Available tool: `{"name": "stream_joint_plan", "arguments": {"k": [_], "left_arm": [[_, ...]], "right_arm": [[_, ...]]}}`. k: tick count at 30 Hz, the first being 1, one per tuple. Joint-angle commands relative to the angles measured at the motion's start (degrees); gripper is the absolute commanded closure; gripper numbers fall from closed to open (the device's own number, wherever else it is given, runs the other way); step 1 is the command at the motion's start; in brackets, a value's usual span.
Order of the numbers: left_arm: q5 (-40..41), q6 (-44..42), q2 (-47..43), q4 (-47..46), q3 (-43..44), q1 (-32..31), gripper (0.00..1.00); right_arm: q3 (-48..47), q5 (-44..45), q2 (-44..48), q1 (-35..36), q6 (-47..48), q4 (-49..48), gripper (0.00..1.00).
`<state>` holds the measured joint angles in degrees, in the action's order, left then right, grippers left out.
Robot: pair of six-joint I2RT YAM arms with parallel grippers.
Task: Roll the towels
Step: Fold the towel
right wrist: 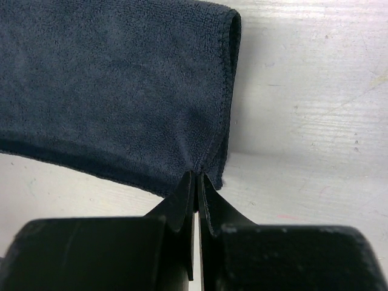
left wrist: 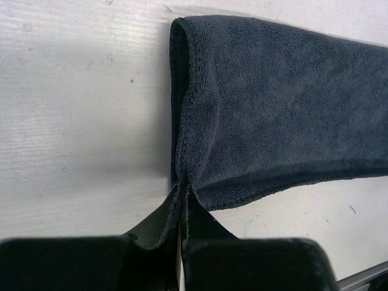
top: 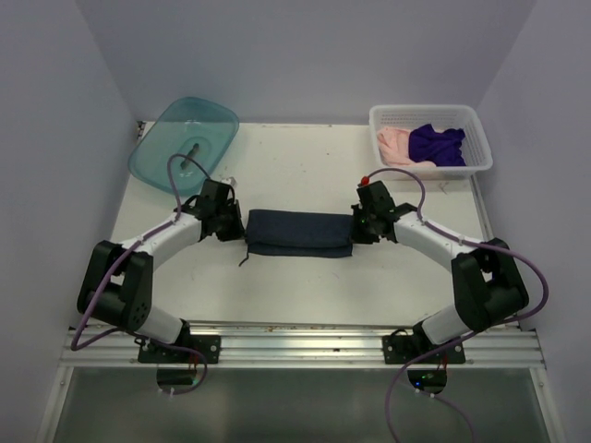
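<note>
Midway between the side edges of the counter (top: 305, 175), the left gripper (left wrist: 182, 197) and right gripper (right wrist: 196, 182) each pinch an end corner of the folded slate-blue towel (top: 298, 233); uneven pulling might slip those shallow bites.

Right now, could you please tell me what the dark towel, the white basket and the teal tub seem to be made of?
Dark towel: soft terry or microfibre cloth, matte; fuzzy pile and stitched hem. White basket: probably rigid plastic, going by its moulded lattice walls. Teal tub: likely glossy plastic; its walls look see-through.
</note>
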<state>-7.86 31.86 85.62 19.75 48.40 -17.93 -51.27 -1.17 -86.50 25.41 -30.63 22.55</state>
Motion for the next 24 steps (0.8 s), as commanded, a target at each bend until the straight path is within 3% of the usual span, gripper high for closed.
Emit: {"name": "stream_joint_plan", "arguments": {"k": [1,21,23,24], "left_arm": [[-1.11,-0.48,-2.39,-2.96,-1.29,0.53,1.0],[-0.58,1.54,-1.95,-6.21,-5.68,0.53,1.0],[-0.58,1.98,-2.13,-6.3,-6.04,0.53,1.0],[-0.84,2.07,-2.22,-6.21,-6.13,0.53,1.0]], "right_arm": [[0.11,2.84,1.42,0.26,-1.36,-1.54,1.0],[2.92,3.72,0.19,0.17,-1.71,-3.47,1.0],[3.27,3.54,0.45,0.25,-1.71,-3.65,0.95],[3.36,3.54,0.63,0.26,-1.71,-3.65,0.86]]}}
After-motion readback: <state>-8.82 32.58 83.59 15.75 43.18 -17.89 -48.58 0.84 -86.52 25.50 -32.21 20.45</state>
